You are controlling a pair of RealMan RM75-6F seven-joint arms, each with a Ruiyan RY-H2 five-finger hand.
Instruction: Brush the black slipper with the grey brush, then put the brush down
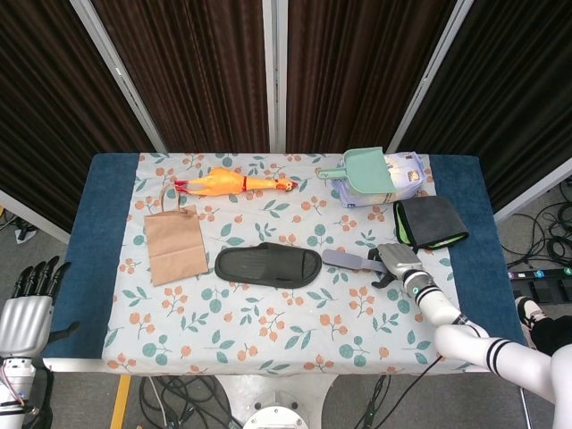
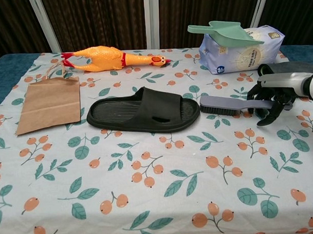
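Note:
The black slipper (image 1: 268,265) (image 2: 143,110) lies flat at the middle of the table, toe toward the right. Just right of it the grey brush (image 1: 347,260) (image 2: 223,104) rests on the cloth, bristles down, handle pointing right. My right hand (image 1: 399,264) (image 2: 273,96) is at the handle's end, its dark fingers (image 2: 267,111) curled around the handle. My left hand (image 1: 27,308) hangs off the table's left edge, fingers apart and holding nothing; the chest view does not show it.
A brown paper bag (image 1: 174,243) lies left of the slipper. A rubber chicken (image 1: 234,182) is at the back. A green scoop (image 1: 362,170) sits on a white bag (image 2: 241,50) at the back right. A folded dark cloth (image 1: 431,222) lies behind my right hand.

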